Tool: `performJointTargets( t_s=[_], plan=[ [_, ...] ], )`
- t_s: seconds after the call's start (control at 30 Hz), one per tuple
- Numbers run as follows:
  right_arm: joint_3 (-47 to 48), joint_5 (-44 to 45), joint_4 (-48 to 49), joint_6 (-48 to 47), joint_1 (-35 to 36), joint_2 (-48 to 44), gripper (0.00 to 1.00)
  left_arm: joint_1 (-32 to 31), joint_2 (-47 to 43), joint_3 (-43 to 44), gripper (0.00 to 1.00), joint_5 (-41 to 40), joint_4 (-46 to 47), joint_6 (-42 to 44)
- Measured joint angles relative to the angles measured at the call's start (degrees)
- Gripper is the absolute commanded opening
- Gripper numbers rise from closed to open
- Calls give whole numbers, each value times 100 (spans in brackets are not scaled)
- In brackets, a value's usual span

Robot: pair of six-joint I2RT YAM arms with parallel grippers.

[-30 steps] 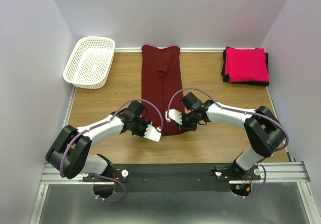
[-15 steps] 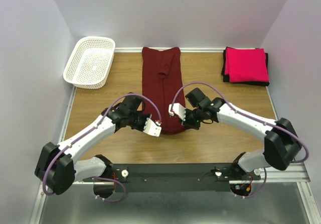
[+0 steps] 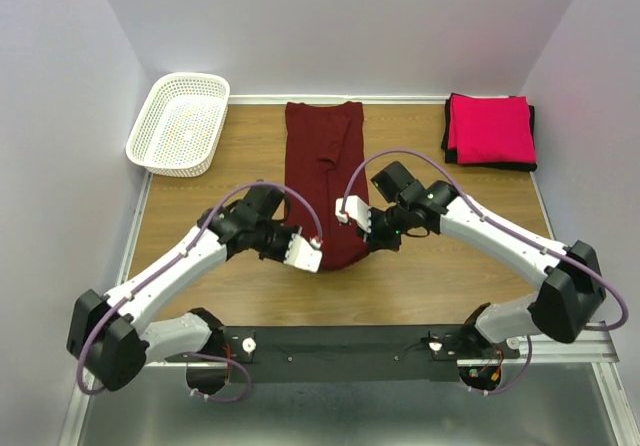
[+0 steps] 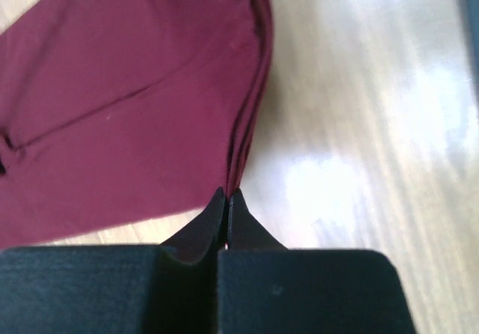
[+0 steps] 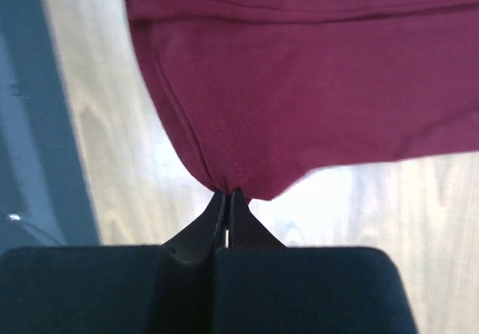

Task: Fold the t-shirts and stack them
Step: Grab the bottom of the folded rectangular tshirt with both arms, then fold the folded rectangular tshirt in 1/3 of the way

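Jaws of the left gripper (image 4: 227, 196) are pressed together on a corner of the dark maroon t-shirt (image 4: 112, 109), where several layered edges of the cloth run down into the pinch. The right gripper (image 5: 227, 196) is clamped the same way on the other near corner of that shirt (image 5: 314, 79), biting just at the stitched hem. In the overhead view the left gripper (image 3: 320, 257) and the right gripper (image 3: 347, 216) sit close together at the near end of the shirt (image 3: 322, 156), one on each side, with both arms angled in from the outer corners and purple cables (image 3: 300, 206) looping over the wrists. The pinched corners are lifted off the wood.

The maroon shirt lies as a long narrow strip down the middle of the wooden surface (image 3: 220, 216), its far end at the back edge by the wall. At the far left corner a white mesh basket (image 3: 190, 77) stands well apart from the shirt, with only its own mesh floor showing inside. At the far right corner a folded pink-red t-shirt (image 3: 490, 129) rests on top of a black t-shirt (image 3: 449, 144), which shows only along the left and near edges of the pile. Between the maroon strip and either corner there is bare wood. A black rail (image 3: 350, 344) carrying the arm bases runs along the near edge.
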Motion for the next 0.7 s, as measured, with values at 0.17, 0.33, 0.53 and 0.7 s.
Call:
performJointTargets(
  t_s=[0.17, 0.33, 0.53, 0.7],
  plan=[
    [529, 4, -42, -369, -437, 682, 0, 914, 743, 540, 0, 28, 79, 212],
    [1244, -52, -42, -647, -896, 1572, 0, 1377, 1447, 927, 0, 37, 472, 393],
    [2181, -103, -46, -997, -1491, 2553, 1, 1746, 2382, 1572, 0, 92, 863, 529],
    [2750, -118, -44, -1209, -1620, 3088, 1, 1945, 3073, 2247, 0, 146, 1045, 669]
  ],
)
